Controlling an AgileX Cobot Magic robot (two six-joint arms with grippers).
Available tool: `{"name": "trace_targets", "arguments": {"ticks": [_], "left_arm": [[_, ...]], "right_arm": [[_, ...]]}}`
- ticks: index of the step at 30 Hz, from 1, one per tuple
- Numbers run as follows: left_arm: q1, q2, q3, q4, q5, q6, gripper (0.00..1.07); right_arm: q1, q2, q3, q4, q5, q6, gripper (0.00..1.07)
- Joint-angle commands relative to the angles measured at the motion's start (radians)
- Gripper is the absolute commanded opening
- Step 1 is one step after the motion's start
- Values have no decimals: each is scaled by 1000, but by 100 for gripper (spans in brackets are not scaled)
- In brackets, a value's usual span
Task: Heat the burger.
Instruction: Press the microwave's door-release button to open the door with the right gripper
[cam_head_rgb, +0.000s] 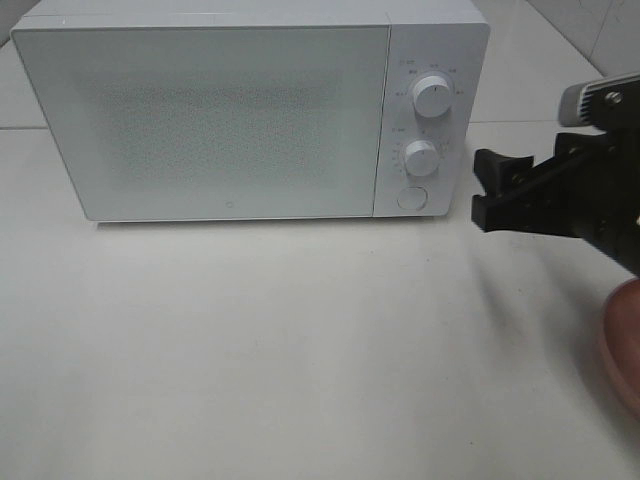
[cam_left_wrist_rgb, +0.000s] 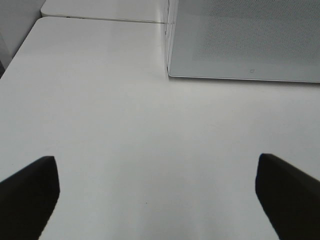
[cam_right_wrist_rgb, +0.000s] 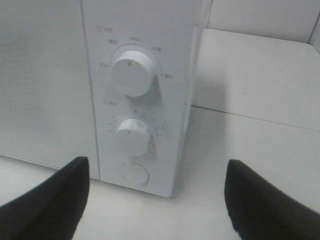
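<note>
- Left pincer (cam_left_wrist_rgb: 156, 167): released, jaws wide, nothing between them, well above open worktop (cam_left_wrist_rgb: 100, 100); the microwave's (cam_head_rgb: 200, 120) front left corner lies ahead.
- Microwave: door shut, broad clear worktop along its front edge.
- Right pincer (cam_head_rgb: 488, 185): released, empty, held level just right of the dials (cam_head_rgb: 432, 97), not touching.
- Pink plate (cam_head_rgb: 625, 345): cut off at the right border.
- Burger: out of view; position cannot be told.

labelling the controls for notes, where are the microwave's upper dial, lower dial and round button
upper dial (cam_right_wrist_rgb: 130, 74), right wrist view, middle of its face
lower dial (cam_right_wrist_rgb: 132, 136), right wrist view, middle of its face
round button (cam_right_wrist_rgb: 135, 174), right wrist view, its centre
</note>
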Motion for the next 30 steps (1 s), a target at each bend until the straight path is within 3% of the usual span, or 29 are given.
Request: {"name": "trace_targets", "arguments": {"ticks": [1, 3, 6, 8, 14, 30], "left_arm": [[-7, -23, 0, -1, -9, 0, 100], [-7, -23, 0, -1, -9, 0, 100], [-7, -23, 0, -1, -9, 0, 100], [-7, -23, 0, -1, -9, 0, 100], [-7, -23, 0, -1, -9, 0, 100], [-7, -23, 0, -1, -9, 1, 100]], "right_arm": [[77, 31, -1, 86, -88, -54, 73], [160, 72, -1, 187, -170, -68, 73], [187, 84, -1, 227, -195, -68, 73], [277, 122, -1, 364, -253, -68, 73], [370, 172, -19, 439, -292, -68, 73], [377, 321, -47, 440, -425, -60, 73]]}}
